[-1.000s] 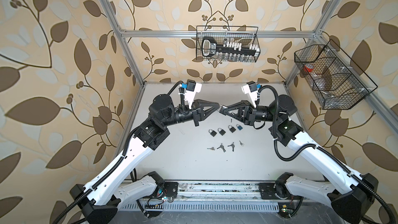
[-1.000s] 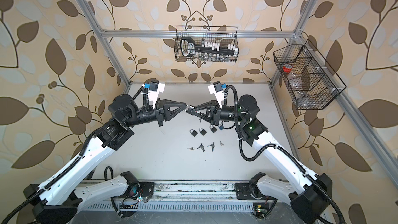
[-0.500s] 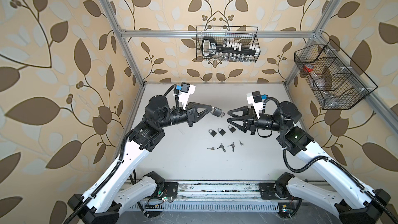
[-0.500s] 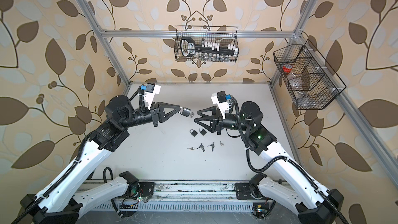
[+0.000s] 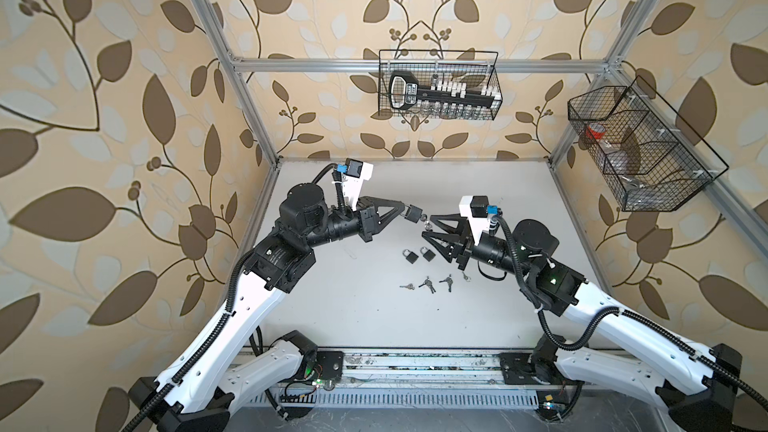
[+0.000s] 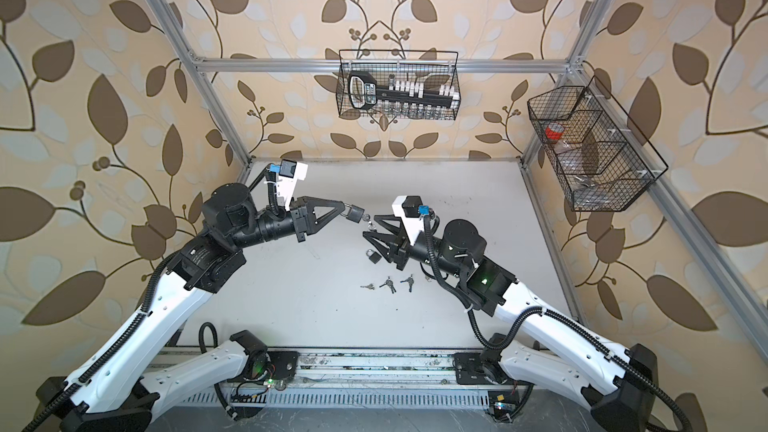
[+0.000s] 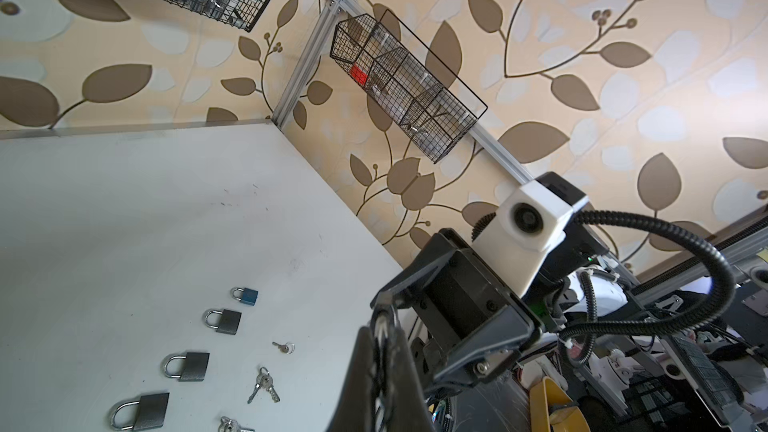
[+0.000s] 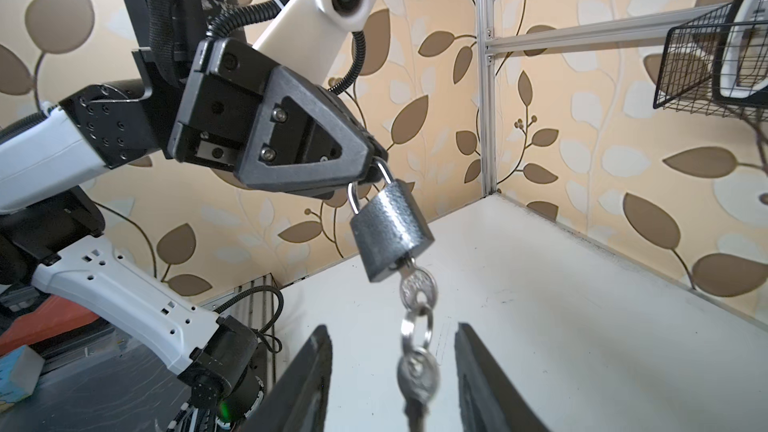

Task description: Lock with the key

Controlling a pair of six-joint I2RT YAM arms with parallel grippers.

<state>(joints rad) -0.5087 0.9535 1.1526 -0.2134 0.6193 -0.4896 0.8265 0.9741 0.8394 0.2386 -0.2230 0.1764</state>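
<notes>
In both top views the left claw (image 5: 401,209) clenches the padlock (image 5: 413,214) by its shackle above the middle of the counter (image 5: 478,184); the key (image 5: 424,221) juts from its base toward the released right claw (image 5: 428,226); the left wrist view hides the padlock; in the right wrist view the key's long axis runs straight between the parted jaws, touching neither.

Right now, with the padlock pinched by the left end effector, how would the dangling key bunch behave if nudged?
Probably floppy: the key bunch hangs on a loose ring below the padlock, so it should swing. The padlock, held only by its shackle in the left end effector, may pivot too.
</notes>
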